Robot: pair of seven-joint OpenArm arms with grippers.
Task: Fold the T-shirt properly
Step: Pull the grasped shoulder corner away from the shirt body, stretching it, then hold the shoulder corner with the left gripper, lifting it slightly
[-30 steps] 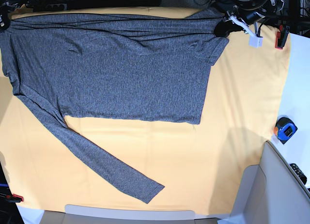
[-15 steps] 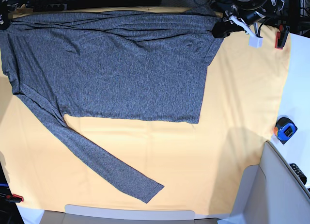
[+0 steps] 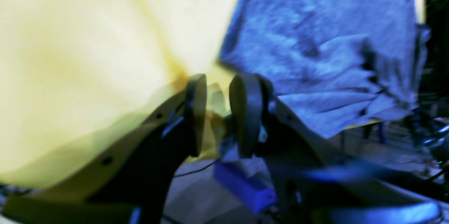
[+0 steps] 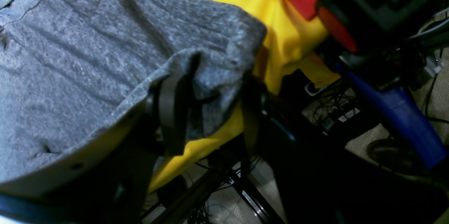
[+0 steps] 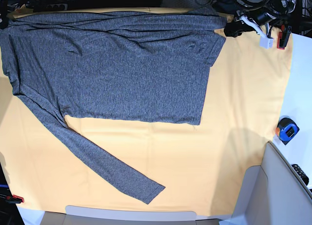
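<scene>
nearest the base camera, one long sleeve of the heathered dark grey, thin-knit long-sleeved t-shirt [image 5: 112,74] runs diagonally toward the front edge of the yellow-orange table cloth [image 5: 234,137], its cuff lying flat just short of that edge. beyond it the shirt's body is spread wide over the far half of the cloth, its near hem straight, its far edge gathered in long folds along the cloth's back edge.

off to the side, on the bare white surface beside the cloth, sits a small blue and black tape measure [image 5: 286,129].

at the far corner the left gripper [image 3: 217,115] hangs just beside the shirt's corner; its dark pads [image 3: 245,111] stand a little apart with nothing but cloth showing between them, though that view is blurred. a red clamp [image 5: 282,39] bites the cloth edge nearby.

at the opposite far corner the right gripper [image 4: 210,108] has its fingers [image 4: 170,111] parted, with a fold of the shirt's edge draped between them; whether they pinch it cannot be told.
</scene>
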